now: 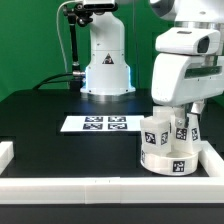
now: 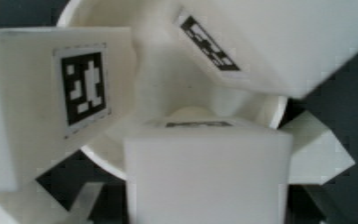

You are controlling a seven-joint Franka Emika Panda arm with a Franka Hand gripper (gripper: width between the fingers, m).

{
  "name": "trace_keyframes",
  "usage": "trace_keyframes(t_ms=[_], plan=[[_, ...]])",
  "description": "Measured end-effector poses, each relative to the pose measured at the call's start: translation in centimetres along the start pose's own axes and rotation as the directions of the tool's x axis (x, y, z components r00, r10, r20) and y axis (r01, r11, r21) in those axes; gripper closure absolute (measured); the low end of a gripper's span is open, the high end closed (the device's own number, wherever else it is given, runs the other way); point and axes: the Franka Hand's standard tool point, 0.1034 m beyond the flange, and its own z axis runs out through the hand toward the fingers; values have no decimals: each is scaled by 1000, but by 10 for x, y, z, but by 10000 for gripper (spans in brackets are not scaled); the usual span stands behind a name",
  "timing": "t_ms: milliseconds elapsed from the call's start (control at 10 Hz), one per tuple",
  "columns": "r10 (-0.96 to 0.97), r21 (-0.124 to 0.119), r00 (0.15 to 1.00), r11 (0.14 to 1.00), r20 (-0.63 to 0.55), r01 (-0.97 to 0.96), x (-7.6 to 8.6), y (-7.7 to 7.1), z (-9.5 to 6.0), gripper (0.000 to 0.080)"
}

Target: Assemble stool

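The stool's round white seat [image 1: 165,158] lies on the black table at the exterior view's right, against the front rail. Three white block legs with tags stand on it. My gripper [image 1: 184,120] reaches down from above and is shut on the leg at the exterior view's right [image 1: 186,128]. Another leg [image 1: 157,130] stands to its left. In the wrist view my gripper [image 2: 202,203] holds the plain-faced leg [image 2: 202,160] upright between its fingers. Two tagged legs [image 2: 69,95] [image 2: 247,50] lean on the seat [image 2: 155,70] beyond it.
The marker board [image 1: 100,123] lies flat in the middle of the table. White border rails run along the front [image 1: 90,186], the left [image 1: 6,153] and the right [image 1: 213,152]. The arm's white base [image 1: 105,65] stands at the back.
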Motion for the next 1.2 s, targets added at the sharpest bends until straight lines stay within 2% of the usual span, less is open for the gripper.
trace_keyframes(t_ms=[400, 600, 900, 1000, 1100, 1200], plan=[[323, 3, 946, 946, 0, -323, 0, -1, 0, 456], [575, 14, 818, 818, 6, -575, 1, -4, 0, 456], [828, 64, 559, 556, 36, -828, -1, -5, 2, 456], [876, 65, 480, 477, 43, -876, -1, -6, 2, 456], [929, 60, 366, 363, 52, -930, 2, -9, 2, 456], [951, 58, 305, 302, 55, -952, 2, -9, 1, 456]])
